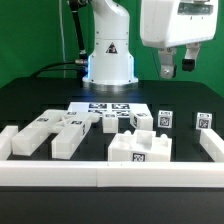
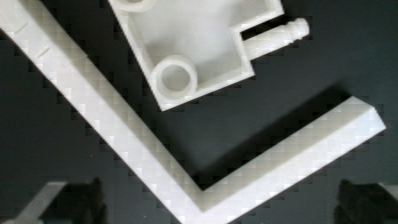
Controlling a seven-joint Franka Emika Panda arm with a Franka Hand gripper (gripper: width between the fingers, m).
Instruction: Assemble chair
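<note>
Gripper (image 1: 178, 67) hangs above the black table (image 1: 40, 100) at the exterior view's right, fingers spread wide and grasping nothing. Chair parts (image 1: 140, 148) lie loose and unassembled around the marker board (image 1: 105, 110), the nearest just behind the white rail (image 1: 100, 172).

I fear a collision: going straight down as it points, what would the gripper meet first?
Probably the bare black table inside the corner of the white rail, which the wrist view shows between the open gripper's fingertips; its height above it is unclear.
</note>
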